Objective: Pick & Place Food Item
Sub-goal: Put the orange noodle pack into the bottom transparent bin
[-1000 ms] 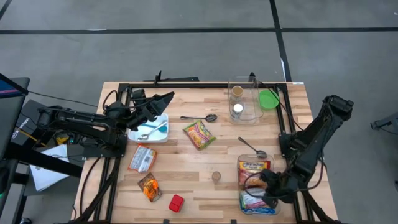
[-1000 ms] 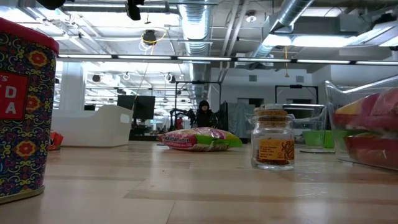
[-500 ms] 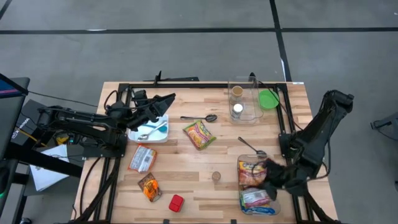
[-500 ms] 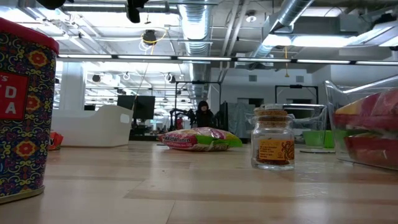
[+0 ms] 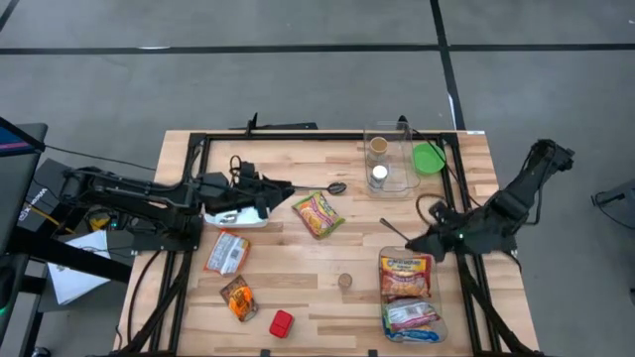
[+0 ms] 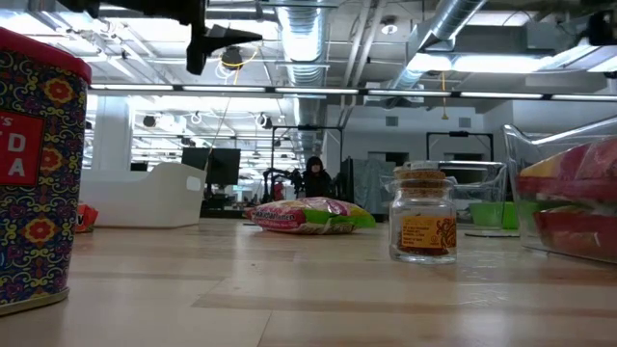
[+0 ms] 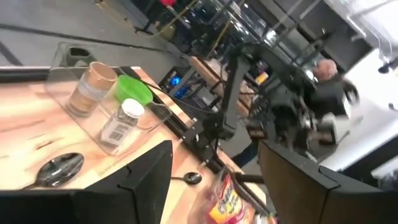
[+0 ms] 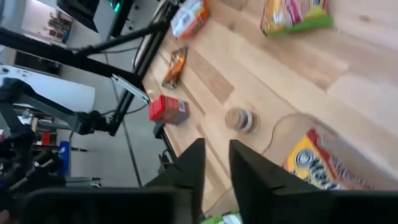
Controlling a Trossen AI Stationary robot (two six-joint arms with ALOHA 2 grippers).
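Right tool hangs empty, narrowly parted, beside the clear bin holding packets. Left tool gapes over the counter, aimed toward the noodle packet.

we see a big open lab hall: bare ceiling pipes, far monitors, grey concrete floor.

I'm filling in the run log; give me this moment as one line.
left gripper: open, over white tray edge | right gripper: empty, raised beside clear bin | snack packets: in bin | noodle packet: on table
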